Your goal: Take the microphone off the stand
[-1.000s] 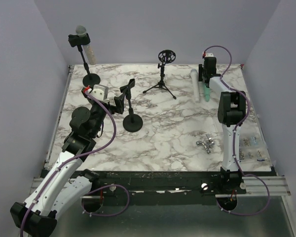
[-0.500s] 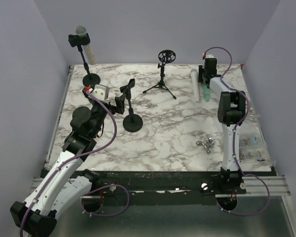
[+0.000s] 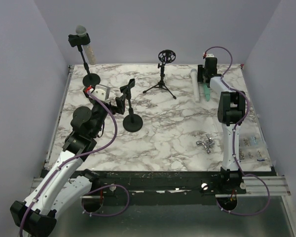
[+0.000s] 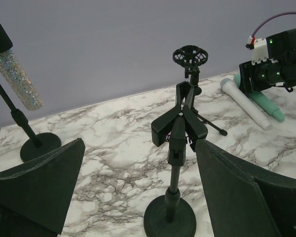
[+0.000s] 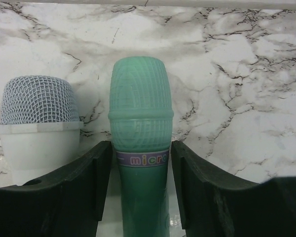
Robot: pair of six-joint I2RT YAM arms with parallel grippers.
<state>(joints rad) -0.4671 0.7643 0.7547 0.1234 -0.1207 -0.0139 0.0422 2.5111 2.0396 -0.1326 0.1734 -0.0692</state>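
Lying flat far right on table point(image 3: 163, 143), green mic point(image 5: 140, 123) beside white mic point(image 5: 39, 123): removal looks done. Right gripper point(image 5: 141, 153) straddles it, fingers point(image 5: 84, 187) close either side; pinching or freed, cannot tell. Left gripper point(image 4: 138, 145) wide open, empty, flanking bare stand point(image 4: 170, 197). Glitter mic point(image 3: 80, 32) clipped on far-left stand point(image 3: 85, 61). Green mic's tail cut off.

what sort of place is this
Probably a robot test cell, not a studio: a marble-pattern table boxed in by plain walls, two robot arms bolted at its edge, microphone stands as props.
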